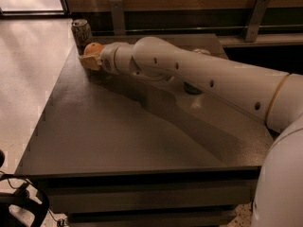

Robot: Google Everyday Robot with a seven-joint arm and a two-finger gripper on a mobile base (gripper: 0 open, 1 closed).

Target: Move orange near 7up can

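Note:
The orange (pixel 93 48) is at the table's far left corner, held between the tan fingers (pixel 89 62) of my gripper (pixel 88 56). It sits just right of and in front of the 7up can (pixel 81 32), a pale can with dark print standing upright at the corner. No gap shows between orange and can. My white arm (pixel 199 77) reaches in from the right across the table. The far finger is hidden behind the orange.
The dark grey table (pixel 109 131) ends at its left edge close to the can, with pale floor (pixel 28 70) beyond it. A green object (pixel 191 87) lies mostly hidden under the arm. A wooden rail with brackets (pixel 255 13) runs along the back.

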